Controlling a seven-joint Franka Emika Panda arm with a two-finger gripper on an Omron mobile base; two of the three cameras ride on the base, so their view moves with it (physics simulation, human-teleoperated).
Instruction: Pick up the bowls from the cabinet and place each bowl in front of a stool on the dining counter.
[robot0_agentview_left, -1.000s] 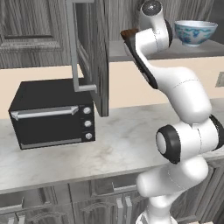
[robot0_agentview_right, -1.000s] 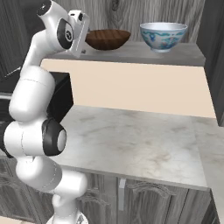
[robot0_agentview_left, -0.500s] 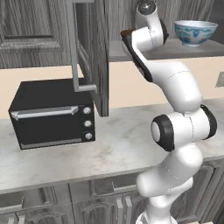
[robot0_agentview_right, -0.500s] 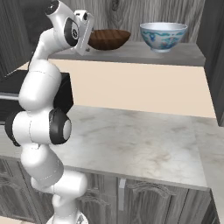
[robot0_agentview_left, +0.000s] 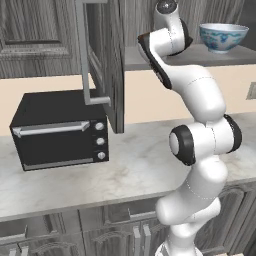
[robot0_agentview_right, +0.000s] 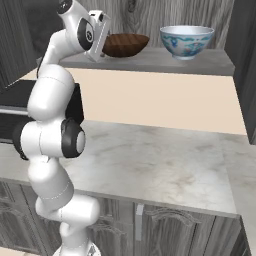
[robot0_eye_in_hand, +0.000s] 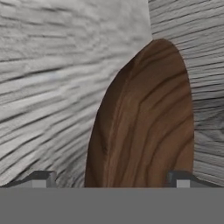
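Note:
The dark brown wooden bowl (robot0_agentview_right: 125, 44) sits on the grey shelf (robot0_agentview_right: 165, 61) of the cabinet, to the left of the white bowl with blue-green pattern (robot0_agentview_right: 186, 41). My gripper (robot0_agentview_right: 104, 36) is at shelf height, right against the brown bowl's left side. In the hand view the brown bowl (robot0_eye_in_hand: 144, 122) looms large but sits upright on the shelf, and the gripper (robot0_eye_in_hand: 111, 179) is open with one fingertip on each side of the bowl's near rim. From the left base view the white bowl (robot0_agentview_left: 223, 36) stands on the shelf (robot0_agentview_left: 235, 56), while my arm hides the brown one.
The cabinet door (robot0_agentview_left: 102, 65) stands open to the left of my arm, its metal bar handle (robot0_agentview_left: 82, 55) sticking out. A black toaster oven (robot0_agentview_left: 57, 130) sits on the marble worktop (robot0_agentview_left: 125, 175) below. Another cabinet side (robot0_agentview_right: 245, 55) borders the shelf on the right.
The arm has stretched up and forward, its elbow rising, and the hand has edged closer to the brown bowl. Both bowls stay put on the shelf.

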